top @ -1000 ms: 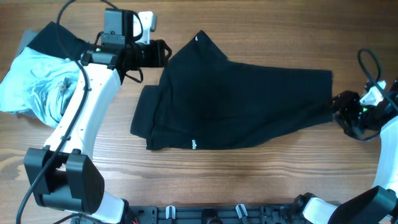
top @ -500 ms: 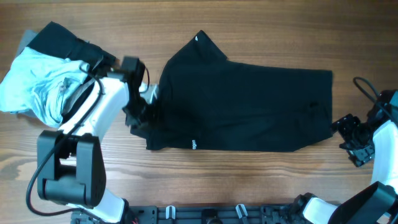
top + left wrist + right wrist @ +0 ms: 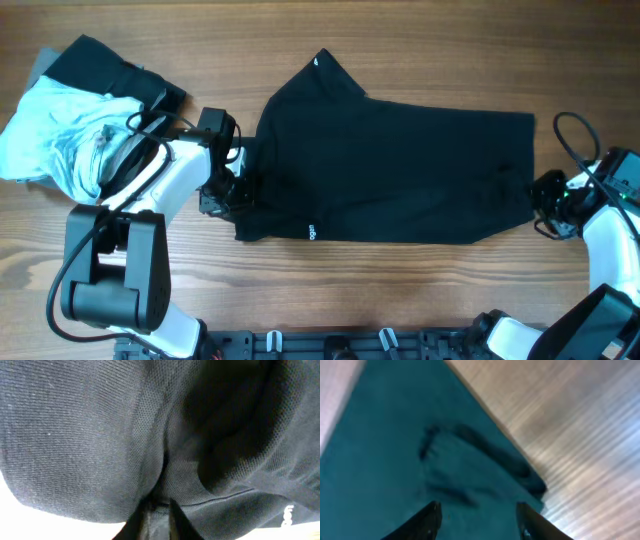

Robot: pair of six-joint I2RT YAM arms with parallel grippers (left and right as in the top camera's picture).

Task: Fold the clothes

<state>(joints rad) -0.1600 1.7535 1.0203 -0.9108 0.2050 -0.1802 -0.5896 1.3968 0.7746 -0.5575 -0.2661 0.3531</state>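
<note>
Two grippers work opposite ends of the black garment (image 3: pixel 400 165). Left gripper (image 3: pixel 225 192) is nearly closed, its fingers (image 3: pixel 145 522) pinching a fold at the garment's lower-left edge. Right gripper (image 3: pixel 477 522) is half open, holding nothing, over the lower-right corner with the wooden table (image 3: pixel 580 435) beside it. Garment lies flat mid-frame, tiny white mark (image 3: pixel 311 233) near the bottom hem. Light blue garment (image 3: pixel 55 135) and a second black piece (image 3: pixel 100 65) sit bunched upper left.

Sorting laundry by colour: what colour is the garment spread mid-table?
The garment is plain black, with a tiny white mark; clearest overhead.
</note>
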